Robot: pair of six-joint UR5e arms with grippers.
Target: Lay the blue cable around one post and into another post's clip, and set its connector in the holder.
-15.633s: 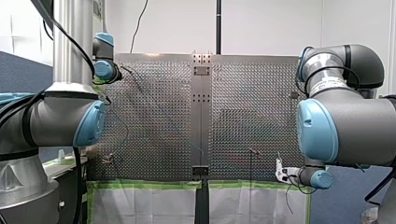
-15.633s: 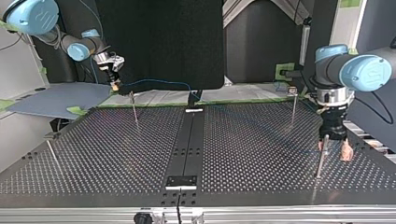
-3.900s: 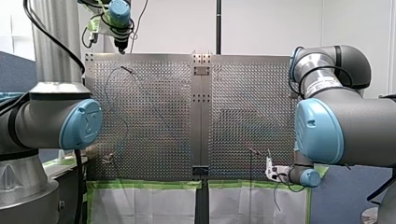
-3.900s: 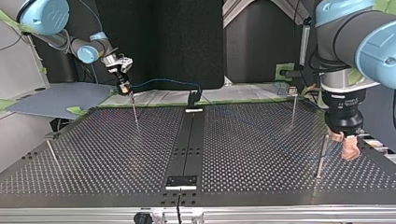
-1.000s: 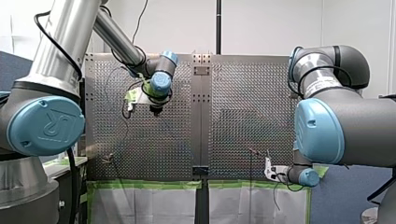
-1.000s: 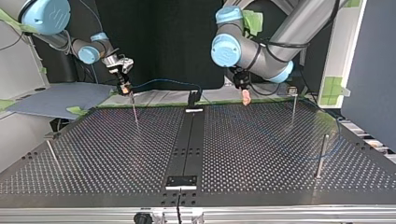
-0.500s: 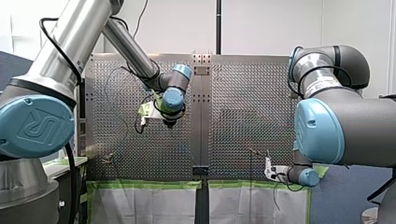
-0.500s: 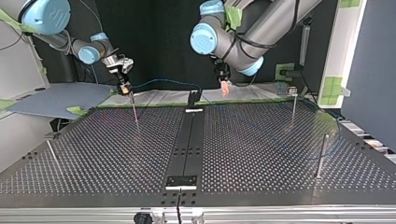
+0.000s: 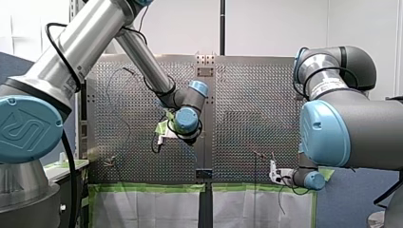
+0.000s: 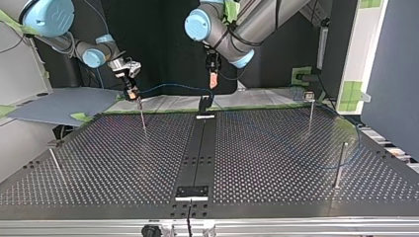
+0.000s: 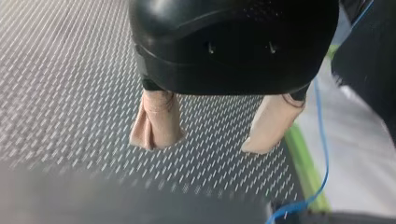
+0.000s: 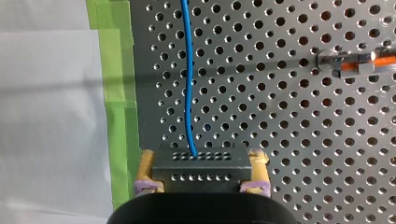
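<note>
1. In the top view my right hand, clamped on the connector, hangs at 11 o'clock of the bench; the blue cable runs ahead of it.
2. My left hand, pads apart and empty at 12 o'clock, should straddle the cable's arc squarely before closing.

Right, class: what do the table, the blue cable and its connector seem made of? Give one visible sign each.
Table: likely metal, grey sheen, rows of punched holes.
Cable: probably plastic-sheathed wire, smooth even blue, curves gently.
Connector: looks like matte black plastic, moulded block with pin holes.
</note>
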